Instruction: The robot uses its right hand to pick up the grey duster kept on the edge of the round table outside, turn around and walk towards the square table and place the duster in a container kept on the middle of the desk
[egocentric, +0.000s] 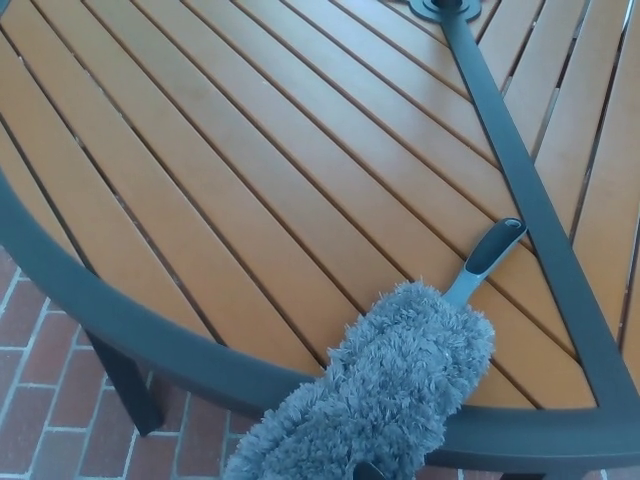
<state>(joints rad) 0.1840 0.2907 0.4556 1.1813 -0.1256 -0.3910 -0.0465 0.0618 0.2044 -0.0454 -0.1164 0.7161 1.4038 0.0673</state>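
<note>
The duster (400, 385) is lying on the near edge of the round table (130, 320), its fluffy grey head hanging out over the dark rim and running off the bottom of the head view, above the brick paving (40, 420). Its short handle (487, 260) is resting on the orange slats, pointing up and to the right toward the dark spoke (520, 175). So the long axis is running on a diagonal, from lower left at the head to upper right at the handle tip. Neither hand is clearly showing; only a small dark shape is peeking in at the bottom edge below the duster head, too little to identify, so how the fingers are standing cannot be told. Judging by the layout, the handle is lying toward the robot's right side, which is favouring the right hand for the grasp, and the pick-up is not yet done.
</note>
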